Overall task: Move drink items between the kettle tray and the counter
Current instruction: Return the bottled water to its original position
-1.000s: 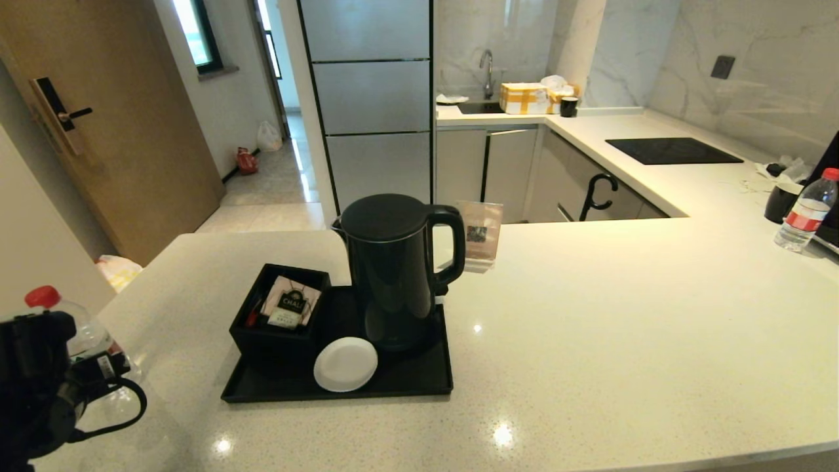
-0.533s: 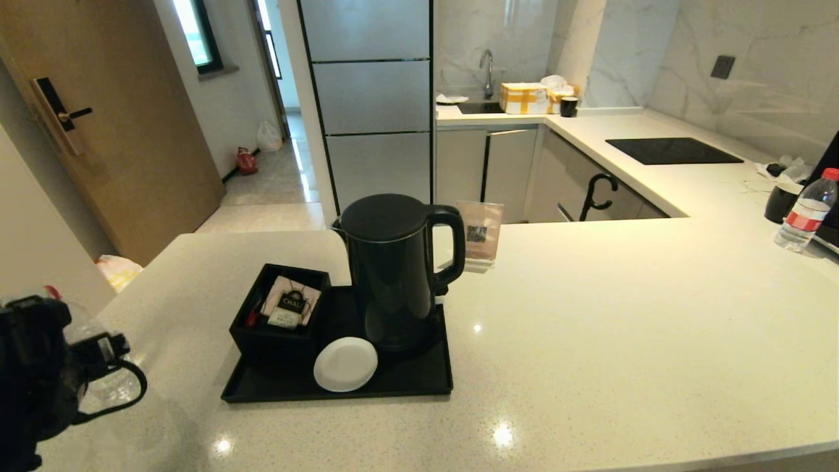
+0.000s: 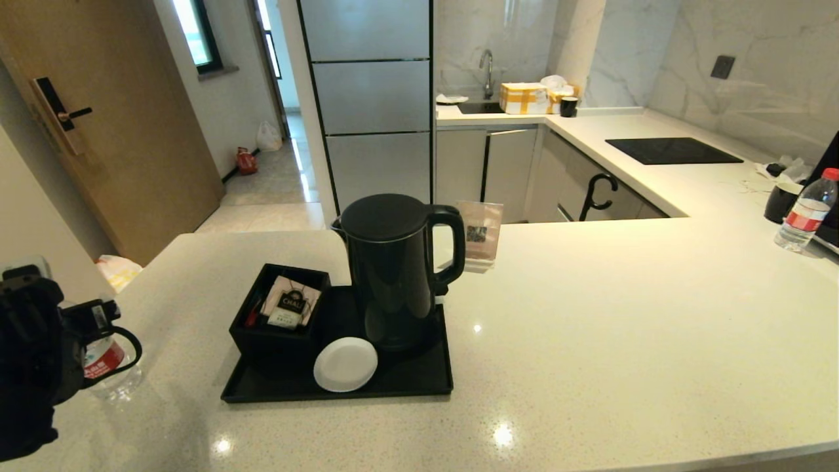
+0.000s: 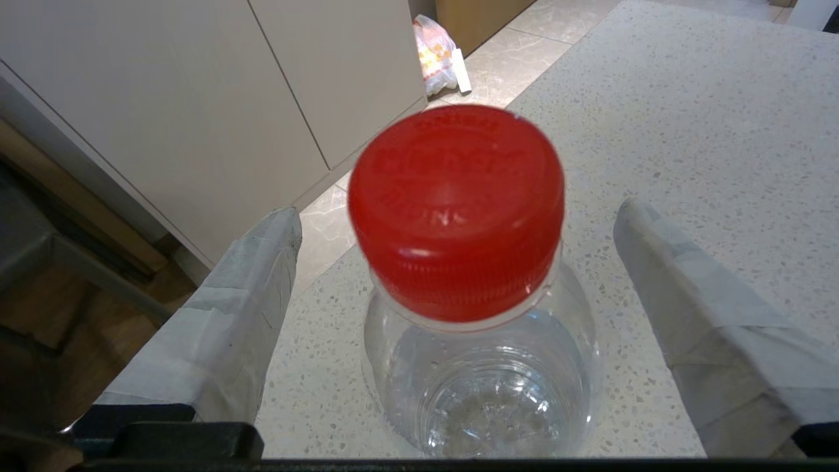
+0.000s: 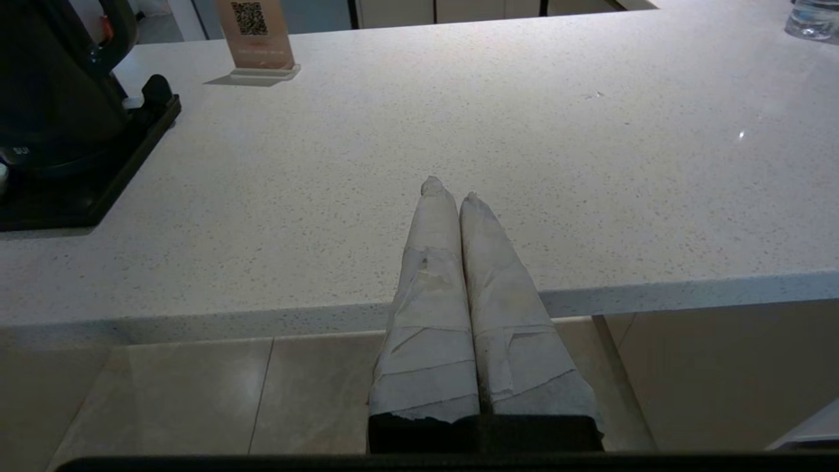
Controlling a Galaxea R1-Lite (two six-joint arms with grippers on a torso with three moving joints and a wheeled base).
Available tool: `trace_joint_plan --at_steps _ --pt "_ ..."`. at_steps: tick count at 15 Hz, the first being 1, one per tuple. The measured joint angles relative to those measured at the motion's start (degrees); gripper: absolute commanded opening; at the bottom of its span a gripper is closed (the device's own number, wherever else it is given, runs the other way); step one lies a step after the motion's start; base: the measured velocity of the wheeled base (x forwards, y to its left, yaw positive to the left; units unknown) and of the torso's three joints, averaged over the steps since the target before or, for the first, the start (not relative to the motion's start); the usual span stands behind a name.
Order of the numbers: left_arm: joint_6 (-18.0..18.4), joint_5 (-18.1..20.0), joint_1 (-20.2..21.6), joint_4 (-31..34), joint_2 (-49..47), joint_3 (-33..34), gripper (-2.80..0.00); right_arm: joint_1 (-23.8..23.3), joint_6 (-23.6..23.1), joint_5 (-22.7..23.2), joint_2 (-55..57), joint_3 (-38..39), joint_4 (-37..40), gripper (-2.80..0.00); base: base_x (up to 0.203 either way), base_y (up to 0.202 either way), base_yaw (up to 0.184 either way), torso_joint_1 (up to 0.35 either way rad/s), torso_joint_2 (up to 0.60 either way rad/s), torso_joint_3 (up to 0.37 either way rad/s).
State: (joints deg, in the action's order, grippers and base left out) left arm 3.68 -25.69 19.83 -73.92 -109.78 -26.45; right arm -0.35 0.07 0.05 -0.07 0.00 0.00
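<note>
You had the worktop [image 3: 590,341] carrying everything. The kettle tray [image 3: 419,383] sat toward its left half, short of the near edge, with the kettle [image 3: 393,275] on the tray's back right part, handle to the right. The black box [image 3: 278,314] of tea sachets filled the tray's back left corner and the white coaster [image 3: 345,364] lay at the front, touching neither by my read. The tray's front right looked free, the likely landing spot.

The water bottle [image 4: 482,314] stood upright on the worktop's near left corner, just beside the left edge and well apart from the tray. A second bottle [image 3: 805,211] stood at the far right edge.

Left end effector [image 4: 459,223] was spread fully wide, fingers [image 4: 255,275] either side of the bottle with clear gaps, nothing gripped. The arm came in from outside the left edge, wrist nearly level at the bottle. My guess: an approach to grasp, jaws already at the upper body below the cap.

Right end effector [image 5: 449,193] was fully closed on nothing, parked just off the worktop's near edge, pointing across it.
</note>
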Motion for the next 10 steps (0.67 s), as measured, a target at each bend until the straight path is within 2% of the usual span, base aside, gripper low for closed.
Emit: trace_joint_plan --at_steps 10 --pt "-0.51 0.63 0.17 -0.50 -2.84 0.88 0.00 0.00 0.02 0.02 0.00 0.00 -0.05 -2.80 0.000 0.000 0.000 0.000 0.00 0.000"
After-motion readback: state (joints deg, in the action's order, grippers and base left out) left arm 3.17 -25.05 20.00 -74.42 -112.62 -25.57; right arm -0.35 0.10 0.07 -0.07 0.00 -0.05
